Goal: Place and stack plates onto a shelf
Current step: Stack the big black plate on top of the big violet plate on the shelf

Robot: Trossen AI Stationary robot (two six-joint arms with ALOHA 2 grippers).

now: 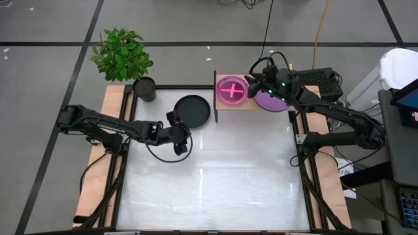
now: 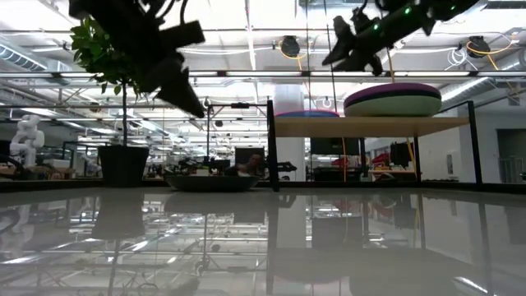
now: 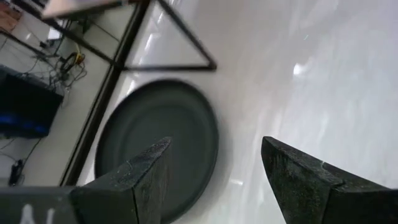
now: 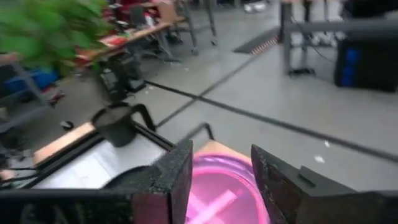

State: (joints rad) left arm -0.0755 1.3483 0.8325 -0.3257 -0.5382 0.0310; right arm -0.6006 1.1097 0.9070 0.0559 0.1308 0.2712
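Observation:
A black plate [image 1: 192, 109] lies flat on the table near its far edge, left of the shelf [image 1: 253, 104]; it also shows in the left wrist view [image 3: 158, 140] and the low view [image 2: 209, 182]. My left gripper [image 1: 177, 138] [image 3: 214, 158] hovers open above the table, just on the near side of this plate. On the shelf board [image 2: 370, 125] rest a pink plate [image 1: 231, 90] [image 4: 221, 193] and a stack with a purple plate on top [image 1: 271, 100] [image 2: 393, 99]. My right gripper [image 1: 251, 81] [image 2: 353, 45] [image 4: 221, 162] hangs open above the shelf, between the two.
A potted plant [image 1: 144, 88] [image 2: 123, 164] [image 4: 118, 124] stands at the table's far left corner, beside the black plate. The black table frame [image 3: 168, 65] runs along the far edge. The near half of the white table top [image 1: 209, 189] holds nothing.

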